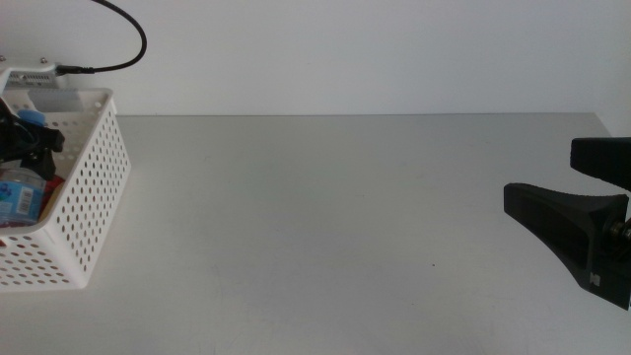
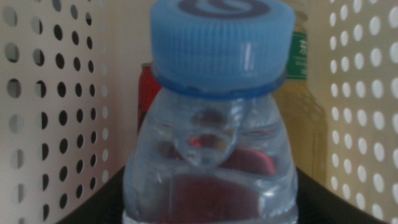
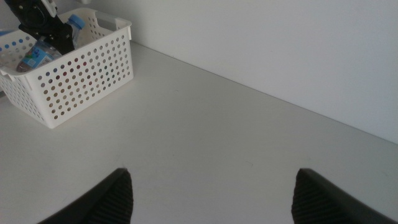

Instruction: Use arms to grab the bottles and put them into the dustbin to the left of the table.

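The big off-white table (image 1: 325, 227) has no bottles left standing on it. At its left end sits the white dustbin (image 1: 94, 187), a basket with holes in its sides.

The left gripper (image 1: 35, 138) is down inside the dustbin, and it is pinching the small water bottle (image 2: 211, 143) with the blue cap (image 2: 221, 43). In the left wrist view the bottle fills the picture, cap at the top, so its long side runs up the view between the dark jaws at either side of it. The bottle is already over the inside of the dustbin, with the holey walls on both sides of it. I think the only thing left to do with it is let go.

Behind the water bottle, also in the dustbin, are the red soda can (image 2: 149, 93) and the yellowish tea bottle (image 2: 305, 99). So all three seem to be in there now.

The right gripper (image 3: 211, 193) waits far off at the right side of the table. Its jaws are spread wide and hold nothing.
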Controlling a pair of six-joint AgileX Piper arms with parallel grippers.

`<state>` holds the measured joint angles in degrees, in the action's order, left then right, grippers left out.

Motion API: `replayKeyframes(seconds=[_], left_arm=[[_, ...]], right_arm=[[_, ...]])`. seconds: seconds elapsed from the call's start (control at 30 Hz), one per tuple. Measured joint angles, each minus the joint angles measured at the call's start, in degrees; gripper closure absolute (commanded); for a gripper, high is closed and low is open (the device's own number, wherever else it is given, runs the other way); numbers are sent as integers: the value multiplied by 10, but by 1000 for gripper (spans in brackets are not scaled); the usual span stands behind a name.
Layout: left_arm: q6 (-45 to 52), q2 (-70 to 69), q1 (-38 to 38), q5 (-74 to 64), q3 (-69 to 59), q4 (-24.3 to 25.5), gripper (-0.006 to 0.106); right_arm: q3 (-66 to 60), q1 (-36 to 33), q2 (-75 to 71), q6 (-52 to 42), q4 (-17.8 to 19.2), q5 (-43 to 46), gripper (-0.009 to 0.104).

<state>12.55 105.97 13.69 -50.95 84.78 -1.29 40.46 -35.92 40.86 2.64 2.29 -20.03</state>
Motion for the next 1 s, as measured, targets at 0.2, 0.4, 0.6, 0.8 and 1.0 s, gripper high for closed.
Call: replayKeyframes(seconds=[0.2, 0.4, 0.6, 0.8, 1.0], left_arm=[[3, 24, 1, 0, 4, 1, 63], [3, 25, 1, -7, 4, 1, 7], [21, -42, -1, -21, 4, -27, 7], [22, -144, -27, -26, 4, -45, 7], [20, -230, -73, -34, 4, -83, 7]], right_arm=[[0, 0, 0, 0, 0, 0, 30], [0, 0, 0, 0, 1, 0, 30], [0, 0, 0, 0, 1, 0, 30], [0, 0, 0, 0, 1, 0, 30], [0, 0, 0, 0, 1, 0, 30]])
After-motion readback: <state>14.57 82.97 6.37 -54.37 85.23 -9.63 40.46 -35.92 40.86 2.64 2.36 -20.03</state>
